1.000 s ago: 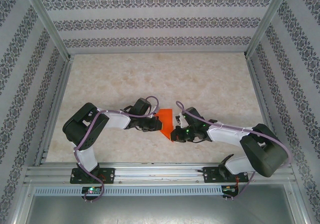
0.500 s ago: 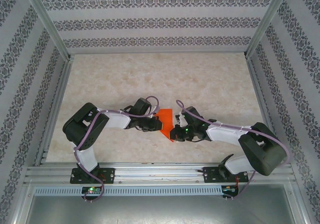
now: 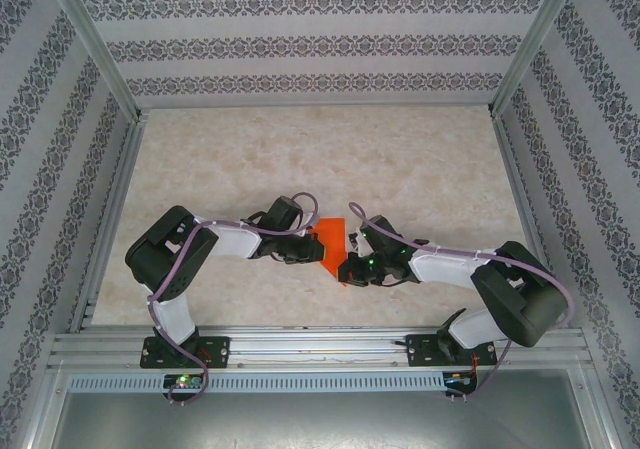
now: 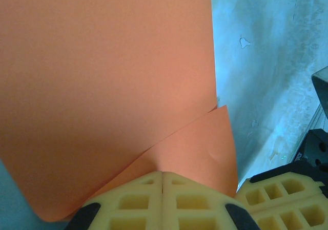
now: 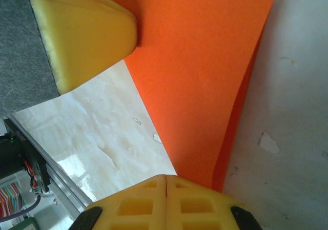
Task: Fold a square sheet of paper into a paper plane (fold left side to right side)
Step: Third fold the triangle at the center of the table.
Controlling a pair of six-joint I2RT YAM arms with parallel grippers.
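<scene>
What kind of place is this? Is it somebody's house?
Probably not a house: it looks like a robot test booth. The left arm and right arm are bolted to a metal rail, and a metal frame holds patterned wall panels around the table.

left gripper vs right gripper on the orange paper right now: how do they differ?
The left gripper meets the paper at its left edge, the right gripper at its near right corner. Before the left gripper lies a broad sheet with a turned-over flap; at the right gripper the paper narrows to a point. Both are shut, tips at the paper.
</scene>
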